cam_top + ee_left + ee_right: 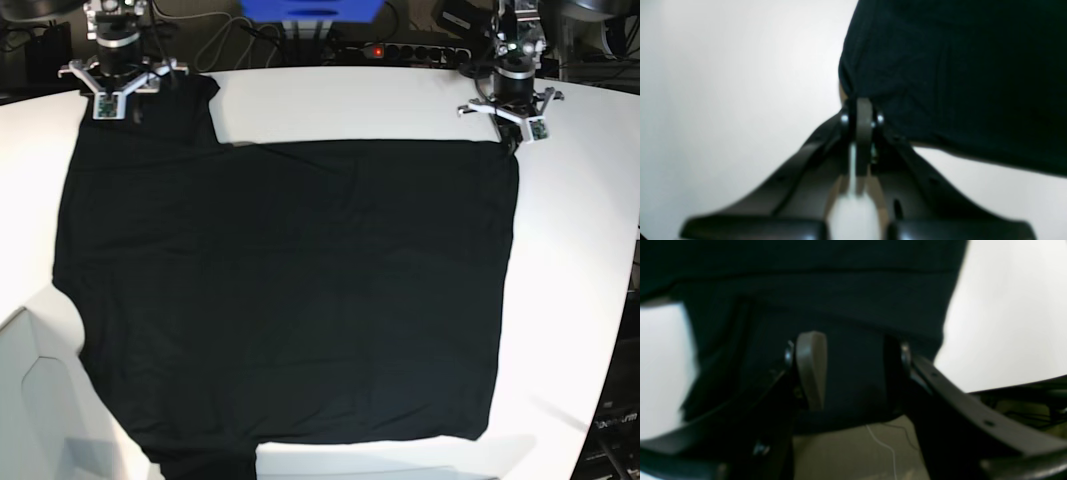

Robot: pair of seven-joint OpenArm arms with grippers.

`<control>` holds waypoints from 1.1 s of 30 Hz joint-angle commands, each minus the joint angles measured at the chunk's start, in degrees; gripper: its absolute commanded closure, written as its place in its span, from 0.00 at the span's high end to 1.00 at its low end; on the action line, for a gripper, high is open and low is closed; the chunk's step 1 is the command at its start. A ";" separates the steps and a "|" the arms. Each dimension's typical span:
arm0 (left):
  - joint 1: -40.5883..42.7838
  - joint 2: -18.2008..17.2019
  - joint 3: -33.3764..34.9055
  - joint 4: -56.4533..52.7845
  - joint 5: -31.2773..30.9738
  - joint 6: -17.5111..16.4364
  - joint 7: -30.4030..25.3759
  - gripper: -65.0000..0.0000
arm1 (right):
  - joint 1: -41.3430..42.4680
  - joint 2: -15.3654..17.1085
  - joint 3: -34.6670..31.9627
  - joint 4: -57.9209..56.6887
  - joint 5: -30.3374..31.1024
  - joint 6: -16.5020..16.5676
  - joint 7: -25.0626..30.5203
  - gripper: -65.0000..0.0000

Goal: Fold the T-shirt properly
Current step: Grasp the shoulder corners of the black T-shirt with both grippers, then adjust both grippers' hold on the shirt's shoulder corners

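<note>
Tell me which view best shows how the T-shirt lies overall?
The base view: the whole T-shirt lies spread across the white table. Both wrist views are blurred close-ups of black cloth.

text on T-shirt [290, 290]: none readable
text on left gripper [862, 111]: none, view blurred
text on right gripper [846, 353]: none, view blurred
text on table [580, 260]: none
blue box [310, 10] at back: no readable label
power strip [400, 48]: red light only, no text
</note>
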 commanded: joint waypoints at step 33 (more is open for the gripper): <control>0.67 -0.30 -0.57 1.21 0.03 0.03 -1.01 0.00 | 8.04 -1.00 10.59 -3.37 -0.01 8.37 -7.57 0.58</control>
